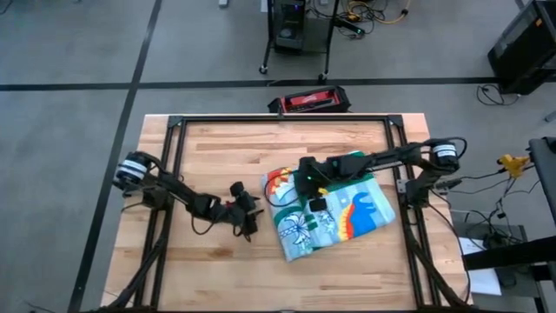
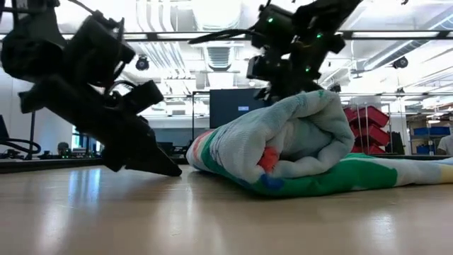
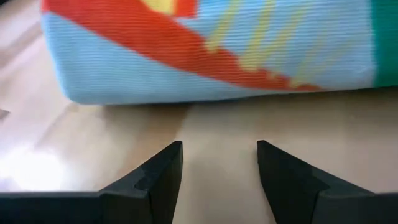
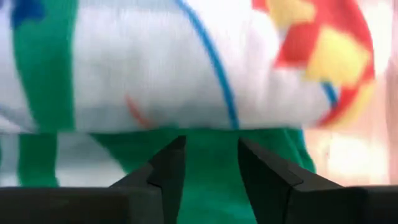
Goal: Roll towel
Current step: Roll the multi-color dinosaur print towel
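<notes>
**Count on the desk: one towel, two arms**

One towel lies on one wooden desk, partly rolled into a single bundle. Two dark arms reach over it, each with one pincer: the left pincer and the right pincer, two fingers apiece. Beyond the desk's far edge sits one red and black case.

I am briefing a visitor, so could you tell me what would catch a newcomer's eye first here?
The bright dinosaur-print towel, partly rolled, lies right of centre on the wooden table. The right gripper hangs over its middle with fingers apart, and the left gripper sits open on bare wood beside the roll.
</notes>
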